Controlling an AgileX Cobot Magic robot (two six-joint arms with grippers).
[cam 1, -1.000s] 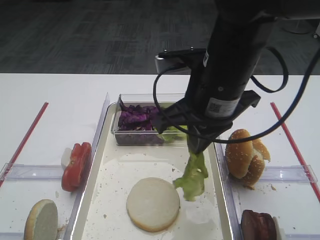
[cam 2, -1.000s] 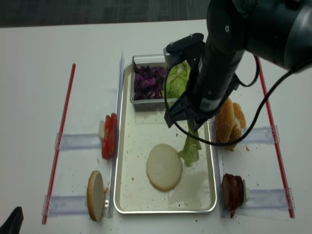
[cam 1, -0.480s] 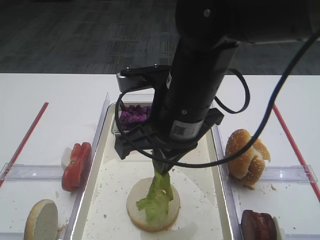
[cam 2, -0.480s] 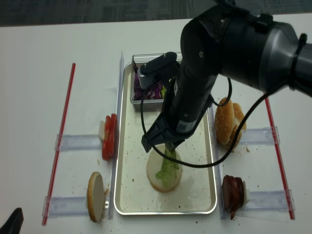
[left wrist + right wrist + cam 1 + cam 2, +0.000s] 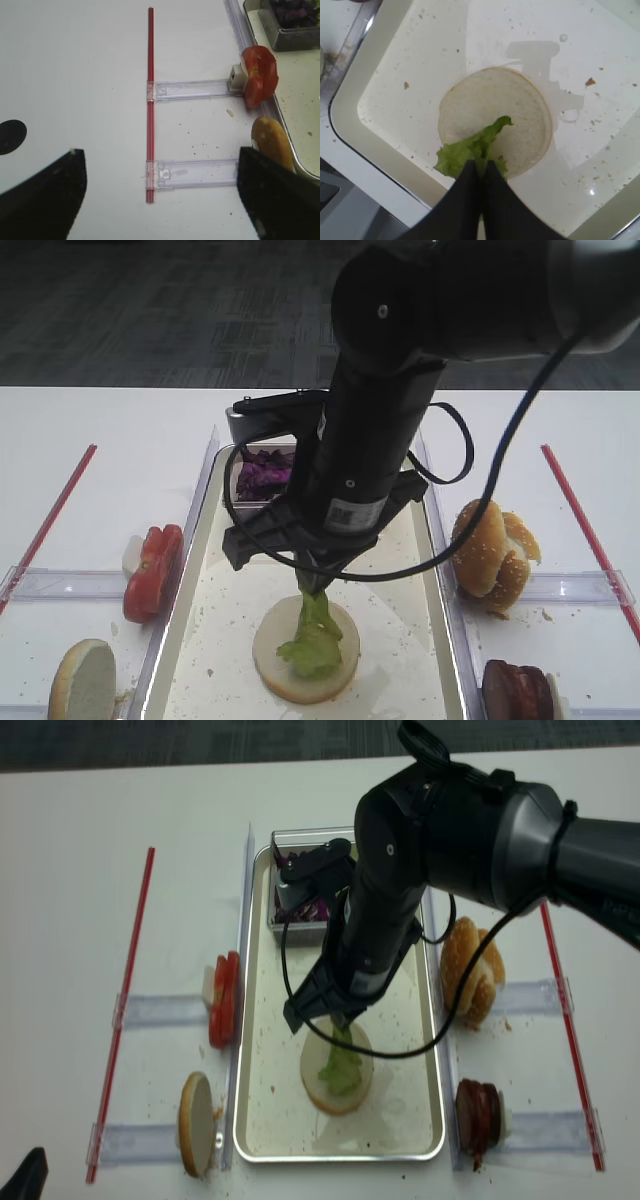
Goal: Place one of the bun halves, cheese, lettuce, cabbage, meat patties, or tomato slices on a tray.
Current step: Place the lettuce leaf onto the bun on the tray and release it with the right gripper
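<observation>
The right gripper (image 5: 481, 172) is pinched tight on a ruffled light-green lettuce leaf (image 5: 470, 148), hanging it onto the pale round bun half (image 5: 496, 117) lying cut face up in the long cream-white metal-rimmed tray (image 5: 380, 145); judged, this is the placing step, and next the jaws must part, then lift straight up; the left gripper (image 5: 162, 200) hovers spread wide over the white table (image 5: 75, 75); dark carpet lies beyond.

Ruffled green lettuce (image 5: 470, 147) hangs onto a pale bun half (image 5: 520, 112) on the cream tray (image 5: 395, 65).
</observation>
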